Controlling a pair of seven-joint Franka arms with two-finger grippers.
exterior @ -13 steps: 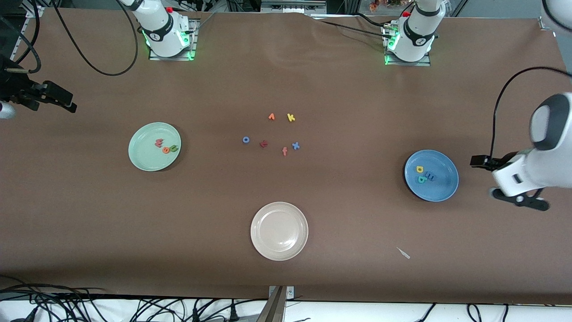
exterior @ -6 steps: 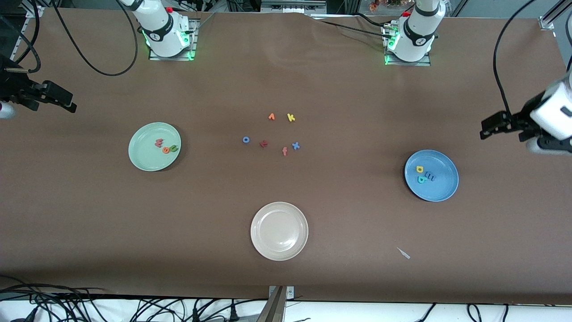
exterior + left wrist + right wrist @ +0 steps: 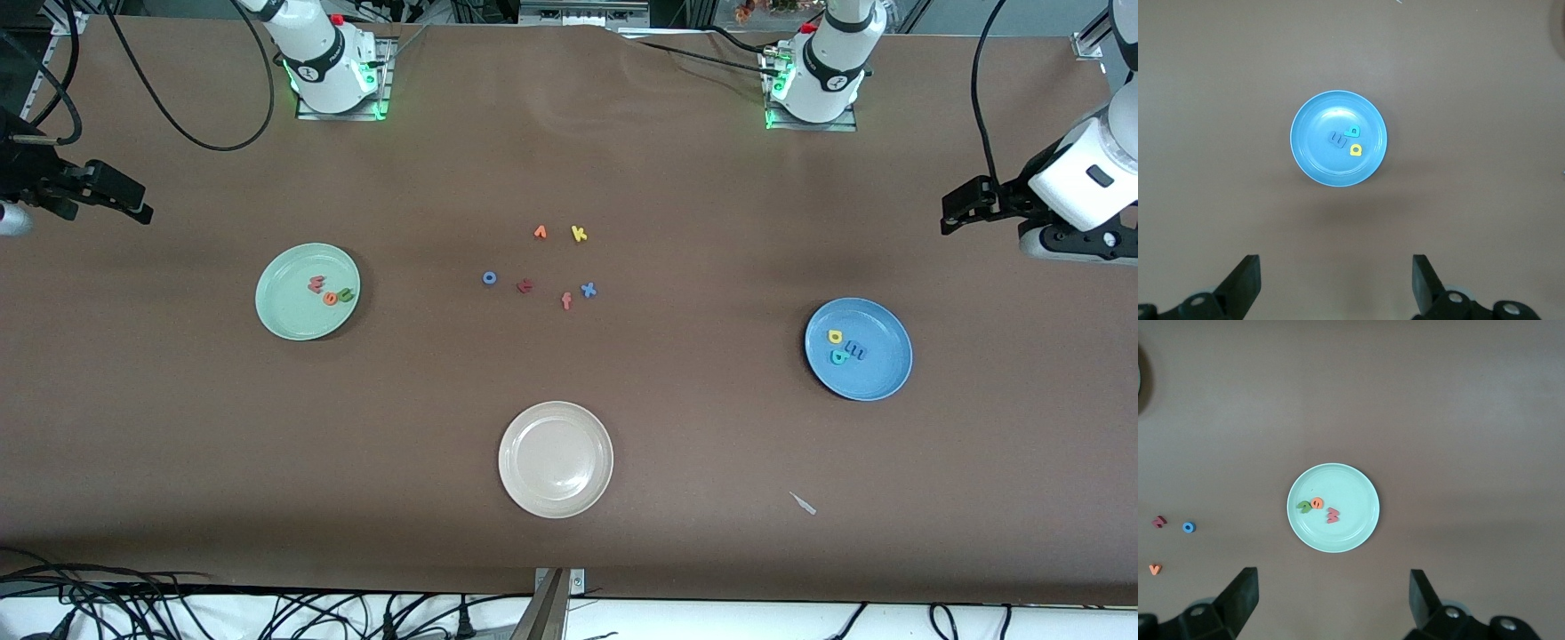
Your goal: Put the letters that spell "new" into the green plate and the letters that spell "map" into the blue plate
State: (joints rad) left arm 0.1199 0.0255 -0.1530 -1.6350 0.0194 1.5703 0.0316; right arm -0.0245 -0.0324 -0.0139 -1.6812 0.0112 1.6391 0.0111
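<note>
The green plate (image 3: 289,311) lies toward the right arm's end of the table and holds the salmon-pink "w" (image 3: 315,284), the orange "e" (image 3: 330,298) and the green "n" (image 3: 346,295). Toward the left arm's end, the blue plate (image 3: 882,373) holds the yellow "a" (image 3: 835,336), the blue "m" (image 3: 855,350) and the teal "p" (image 3: 837,357). My left gripper (image 3: 951,212) hangs open and empty over bare table at its end. My right gripper (image 3: 140,206) waits open and empty at its end. The wrist views look down on each filled plate, the blue plate (image 3: 1315,163) and the green plate (image 3: 1351,490).
A beige plate (image 3: 556,418) sits empty, nearer to the front camera. Loose letters lie mid-table: an orange one (image 3: 540,232), a yellow "k" (image 3: 579,234), a blue "o" (image 3: 489,278), a dark red one (image 3: 524,285), a salmon "f" (image 3: 566,301) and a blue "x" (image 3: 588,289). A white scrap (image 3: 803,503) lies near the front edge.
My left arm has risen and drawn away from beside the blue plate toward the robots' side of the table. The right arm and all letters have stayed put.
</note>
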